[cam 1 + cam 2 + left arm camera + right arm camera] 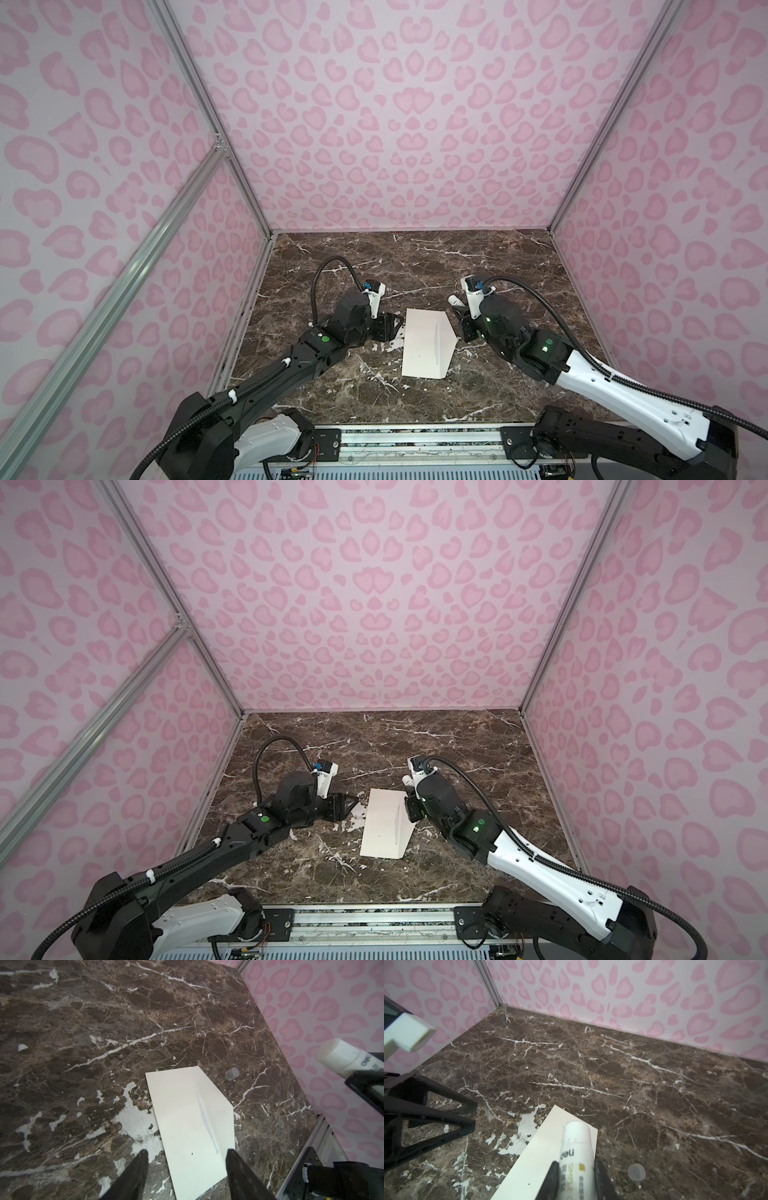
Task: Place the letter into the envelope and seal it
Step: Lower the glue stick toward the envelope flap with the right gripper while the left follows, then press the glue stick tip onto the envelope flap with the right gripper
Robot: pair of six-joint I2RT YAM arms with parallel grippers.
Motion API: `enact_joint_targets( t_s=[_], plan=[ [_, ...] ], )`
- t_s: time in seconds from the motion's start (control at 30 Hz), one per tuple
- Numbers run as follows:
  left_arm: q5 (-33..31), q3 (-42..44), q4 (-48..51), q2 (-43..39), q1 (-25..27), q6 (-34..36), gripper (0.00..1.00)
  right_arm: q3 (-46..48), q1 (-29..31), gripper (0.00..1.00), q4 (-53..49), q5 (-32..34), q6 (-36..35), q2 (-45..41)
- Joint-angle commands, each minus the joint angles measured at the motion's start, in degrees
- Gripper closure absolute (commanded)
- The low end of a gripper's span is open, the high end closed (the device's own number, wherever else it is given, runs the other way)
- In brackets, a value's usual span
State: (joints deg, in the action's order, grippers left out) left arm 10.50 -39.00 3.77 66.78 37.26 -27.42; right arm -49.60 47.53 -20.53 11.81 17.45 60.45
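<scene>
One envelope lies flat on the table, flap unfolded. The left gripper, jaws apart, hovers at the envelope's edge opposite the flap. On the flap side, the right gripper is clamped on a glue stick. A small clear cap lies just beside the envelope.

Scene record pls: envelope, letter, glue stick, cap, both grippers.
envelope: flat on the marble table, pointed flap looks unfolded toward the right arm
letter: not visible in any view
glue stick: uncapped, near the envelope's far corner
cap: loose on the table beside the envelope
left gripper: open, at the envelope's left edge, contact unclear
right gripper: shut on glue stick
</scene>
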Motion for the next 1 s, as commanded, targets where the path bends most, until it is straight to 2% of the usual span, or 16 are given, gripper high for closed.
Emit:
enact_joint_targets(
  t_s=[0.0, 0.1, 0.23, 0.47, 0.7, 0.97],
  plan=[
    [2.2, 0.9, -2.2, 1.7, 0.1, 0.8, 0.41, -3.1, 0.2, 0.84, -6.4, -2.6, 5.2, 4.2],
    [4.0, 1.3, -3.5, 4.5, 0.1, 0.4, 0.48, -6.6, 0.3, 0.84, -9.8, -3.3, 8.2, 9.0],
    [4.9, 1.3, -4.7, 8.5, 0.1, -0.3, 0.69, -10.0, 0.3, 0.85, -12.4, -4.2, 11.0, 13.8],
    [7.5, 1.2, -9.0, 13.8, 1.0, -1.7, 0.92, -15.2, 0.1, 0.85, -17.1, -7.0, 13.7, 21.5],
    [9.5, 0.3, -11.9, 19.0, 2.3, -2.5, 0.96, -18.5, -0.1, 0.84, -19.8, -9.9, 15.9, 27.6],
    [10.2, -0.2, -13.2, 23.9, 2.4, -4.4, 0.96, -22.0, -0.2, 0.84, -23.3, -12.8, 17.1, 33.4]
  ],
)
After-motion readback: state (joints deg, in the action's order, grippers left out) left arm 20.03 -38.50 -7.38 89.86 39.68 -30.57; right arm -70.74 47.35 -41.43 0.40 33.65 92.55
